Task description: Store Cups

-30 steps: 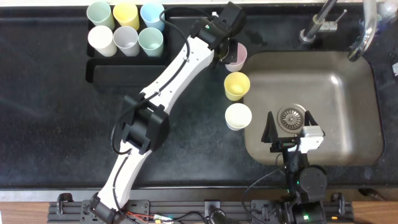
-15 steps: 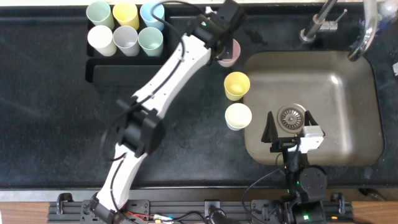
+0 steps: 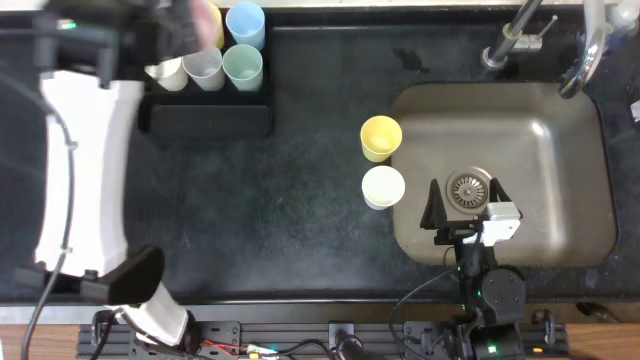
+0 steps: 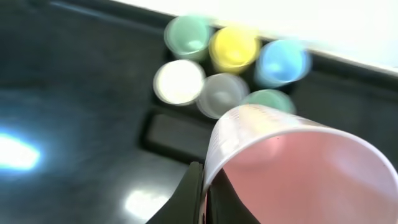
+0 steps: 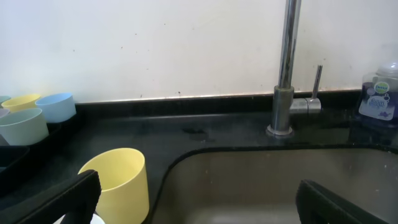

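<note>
My left gripper (image 4: 203,194) is shut on the rim of a translucent pink cup (image 4: 298,168), held high above the black tray (image 4: 177,134). The tray's far half holds several cups: green (image 4: 189,34), yellow (image 4: 233,46), blue (image 4: 283,62), white (image 4: 179,81) and grey (image 4: 221,93). From above, the left arm (image 3: 85,160) covers the tray's left part (image 3: 205,120). A yellow cup (image 3: 381,137) and a white cup (image 3: 383,186) stand on the counter by the sink's left rim. My right gripper (image 3: 465,205) hangs open over the sink.
The steel sink (image 3: 540,120) takes up the right side, with a faucet (image 5: 286,68) behind it and a soap bottle (image 5: 379,93) at the far right. The tray's near half (image 3: 215,118) is bare. Dark counter (image 3: 280,220) stretches between tray and sink.
The left arm has swung left and risen from the sink's far-left corner, carrying the pink cup over the tray. The right arm has not moved.
</note>
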`<action>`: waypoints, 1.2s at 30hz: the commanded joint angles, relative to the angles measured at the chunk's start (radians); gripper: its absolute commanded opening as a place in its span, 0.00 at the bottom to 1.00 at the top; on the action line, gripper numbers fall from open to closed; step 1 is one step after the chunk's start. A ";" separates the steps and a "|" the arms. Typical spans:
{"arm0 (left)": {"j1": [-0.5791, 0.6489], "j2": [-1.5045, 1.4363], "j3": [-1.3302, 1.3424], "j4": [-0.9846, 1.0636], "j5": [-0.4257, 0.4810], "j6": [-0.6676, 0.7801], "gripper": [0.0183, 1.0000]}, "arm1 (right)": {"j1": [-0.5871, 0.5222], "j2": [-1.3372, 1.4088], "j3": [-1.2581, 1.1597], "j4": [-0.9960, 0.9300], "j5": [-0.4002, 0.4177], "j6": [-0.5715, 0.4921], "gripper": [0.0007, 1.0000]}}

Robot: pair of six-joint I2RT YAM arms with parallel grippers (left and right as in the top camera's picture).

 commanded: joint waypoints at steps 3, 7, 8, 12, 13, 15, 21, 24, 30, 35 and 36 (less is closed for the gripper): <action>0.217 -0.010 -0.019 -0.061 0.140 0.269 0.05 | -0.007 -0.011 -0.014 0.006 0.011 -0.007 1.00; 0.333 -0.010 -0.097 -0.050 0.195 0.372 0.05 | -0.006 -0.011 -0.014 0.006 0.011 -0.007 1.00; 0.356 -0.010 -0.125 -0.038 0.213 0.391 0.05 | -0.007 -0.011 -0.014 0.006 0.011 -0.007 1.00; 0.427 -0.010 -0.283 0.067 0.323 0.467 0.05 | -0.007 -0.011 -0.013 0.006 0.011 -0.007 1.00; 0.436 -0.010 -0.327 0.101 0.342 0.477 0.05 | -0.006 -0.011 -0.013 0.006 0.011 -0.007 1.00; 0.442 -0.010 -0.405 0.166 0.370 0.494 0.05 | -0.007 -0.011 -0.014 0.006 0.011 -0.007 1.00; 0.441 -0.009 -0.575 0.323 0.434 0.515 0.06 | -0.007 -0.011 -0.014 0.006 0.011 -0.007 1.00; 0.441 -0.009 -0.622 0.353 0.438 0.515 0.06 | -0.006 -0.011 -0.014 0.006 0.011 -0.007 0.99; 0.441 0.003 -0.668 0.389 0.437 0.515 0.07 | -0.006 -0.011 -0.013 0.006 0.011 -0.007 1.00; 0.441 0.051 -0.668 0.410 0.430 0.514 0.08 | -0.007 -0.011 -0.014 0.006 0.011 -0.007 1.00; 0.441 0.061 -0.668 0.416 0.429 0.514 0.08 | -0.006 -0.011 -0.014 0.006 0.011 -0.007 1.00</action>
